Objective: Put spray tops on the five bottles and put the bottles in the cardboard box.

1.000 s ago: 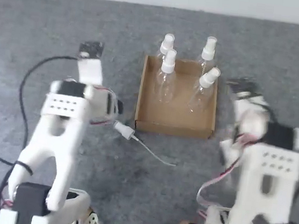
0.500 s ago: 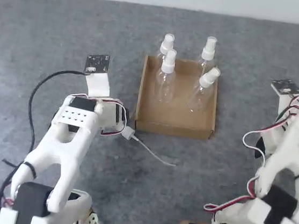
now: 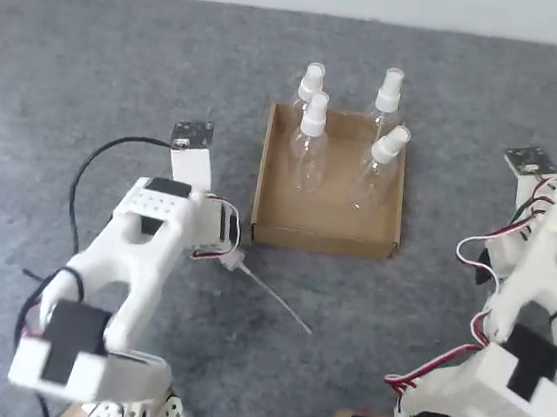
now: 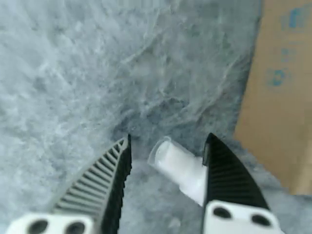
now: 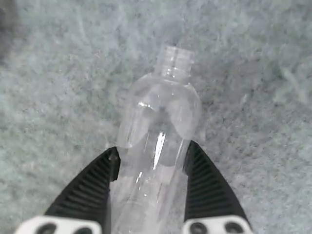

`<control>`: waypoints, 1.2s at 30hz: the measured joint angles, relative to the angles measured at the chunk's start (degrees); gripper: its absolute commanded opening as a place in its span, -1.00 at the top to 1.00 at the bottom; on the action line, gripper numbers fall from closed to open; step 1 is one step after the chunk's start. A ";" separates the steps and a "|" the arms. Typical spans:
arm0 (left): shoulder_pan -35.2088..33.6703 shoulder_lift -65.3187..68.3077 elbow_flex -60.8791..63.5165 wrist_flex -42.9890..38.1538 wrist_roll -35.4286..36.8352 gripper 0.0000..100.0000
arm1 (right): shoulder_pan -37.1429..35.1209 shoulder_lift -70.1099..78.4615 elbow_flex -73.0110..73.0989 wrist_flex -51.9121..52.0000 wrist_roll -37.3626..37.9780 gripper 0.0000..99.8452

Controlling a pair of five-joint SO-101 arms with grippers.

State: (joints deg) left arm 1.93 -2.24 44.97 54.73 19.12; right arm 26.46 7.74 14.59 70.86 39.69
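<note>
A white spray top (image 4: 180, 168) with a thin dip tube (image 3: 278, 299) lies on the grey carpet beside the cardboard box (image 3: 323, 240). My left gripper (image 4: 168, 141) is open and low over it, one finger on each side of the top. A clear bottle (image 5: 158, 126) with a bare neck lies between the fingers (image 5: 97, 185) of my right gripper (image 5: 152, 156), which is shut on its body, neck pointing away. Several bottles with white spray tops (image 3: 312, 137) stand in the box.
The right arm (image 3: 535, 298) is folded at the table's right side, away from the box. The left arm (image 3: 142, 253) stands close to the box's left wall (image 4: 282, 97). Open carpet stretches in front of the box and behind it.
The right arm swung from beside the box out to the right. The left arm came down and closer to the spray top, which shifted a little along with its tube.
</note>
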 measured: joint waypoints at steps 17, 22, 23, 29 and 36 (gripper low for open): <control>0.09 0.44 -7.21 14.24 -1.23 0.56 | 0.62 0.18 0.00 -3.96 -0.09 0.99; 1.05 0.44 -6.95 15.12 -1.32 0.57 | 0.70 0.18 0.00 -3.96 -0.18 0.99; 1.76 0.44 -6.42 15.12 -1.49 0.57 | 0.70 0.18 0.00 -3.96 -0.18 0.99; 6.33 0.44 -4.75 15.30 -1.58 0.59 | 0.70 0.18 0.00 -3.96 -0.18 0.99; 8.00 0.44 -4.75 13.01 -5.01 0.78 | 0.70 0.18 0.00 -3.96 -0.18 0.99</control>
State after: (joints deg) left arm 9.93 -1.80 40.22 67.74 14.11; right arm 27.16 7.91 14.59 66.90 39.52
